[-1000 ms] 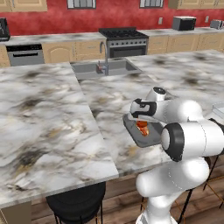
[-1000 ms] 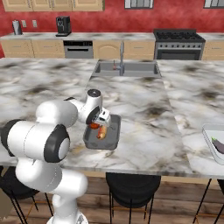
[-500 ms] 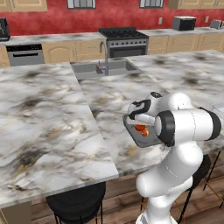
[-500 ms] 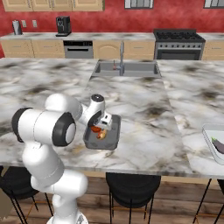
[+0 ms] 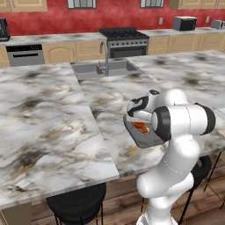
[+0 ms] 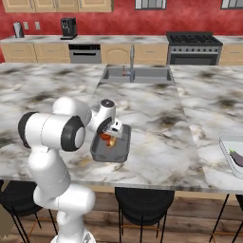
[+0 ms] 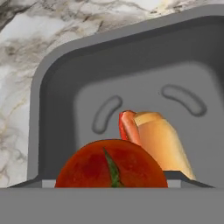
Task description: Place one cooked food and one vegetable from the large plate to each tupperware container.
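Note:
A dark grey tupperware container [image 6: 120, 151] [image 5: 145, 139] [image 7: 52, 92] lies near the island's front edge. A hot dog in a bun [image 7: 154, 139] lies in it. My gripper [image 6: 112, 134] [image 5: 139, 118] hangs just above the container, shut on a red tomato [image 7: 111, 168] [image 6: 110, 141] that sits low over the tray floor beside the hot dog. The second, light grey tupperware container [image 6: 228, 151] lies at the far right of the counter with a dark vegetable [image 6: 237, 157] in it. The large plate is out of view.
A sink with a faucet [image 5: 104, 67] [image 6: 136, 75] is set in the counter behind the dark tray. The marble counter edge [image 6: 142, 182] runs close in front of the tray, with black stools [image 6: 142, 201] below. A stove [image 6: 192, 45] stands along the back wall.
The arm's elbow has swung round and the hand has turned a little. The gripper stays above the dark tray with the tomato in it.

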Motion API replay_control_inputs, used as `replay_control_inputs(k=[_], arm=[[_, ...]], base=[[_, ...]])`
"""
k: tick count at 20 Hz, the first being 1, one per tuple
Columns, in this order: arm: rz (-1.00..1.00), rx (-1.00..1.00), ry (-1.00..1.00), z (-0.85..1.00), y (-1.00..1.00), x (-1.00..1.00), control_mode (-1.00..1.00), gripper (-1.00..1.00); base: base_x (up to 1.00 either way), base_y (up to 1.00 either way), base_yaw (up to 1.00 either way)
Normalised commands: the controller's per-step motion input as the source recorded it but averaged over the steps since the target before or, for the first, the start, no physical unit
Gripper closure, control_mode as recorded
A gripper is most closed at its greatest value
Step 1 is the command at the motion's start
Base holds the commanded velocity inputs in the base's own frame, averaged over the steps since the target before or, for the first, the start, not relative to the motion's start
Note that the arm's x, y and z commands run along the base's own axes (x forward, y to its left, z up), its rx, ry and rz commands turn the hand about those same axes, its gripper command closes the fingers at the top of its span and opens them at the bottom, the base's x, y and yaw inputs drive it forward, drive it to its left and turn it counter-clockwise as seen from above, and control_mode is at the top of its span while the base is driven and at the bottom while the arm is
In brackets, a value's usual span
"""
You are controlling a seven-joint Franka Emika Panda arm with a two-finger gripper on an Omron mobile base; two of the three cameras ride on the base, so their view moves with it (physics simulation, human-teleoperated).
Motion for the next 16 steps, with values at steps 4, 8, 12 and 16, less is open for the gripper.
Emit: replay_control_inputs(k=[4, 8, 12, 16], arm=[[0.00, 0.00, 0.02, -0.35, 0.00, 0.16, -1.00, -1.00], [-0.01, 0.00, 0.12, -0.25, -0.07, 0.01, -1.00, -1.00], [0.00, 0.00, 0.15, -0.02, -0.02, -0.43, -1.00, -1.00], [0.00, 0.00, 0.05, 0.00, 0.00, -0.64, -1.00, -1.00]], base=[[0.00, 0.00, 0.00], [0.00, 0.00, 0.00], [0.00, 0.00, 0.00], [0.00, 0.00, 0.00]])
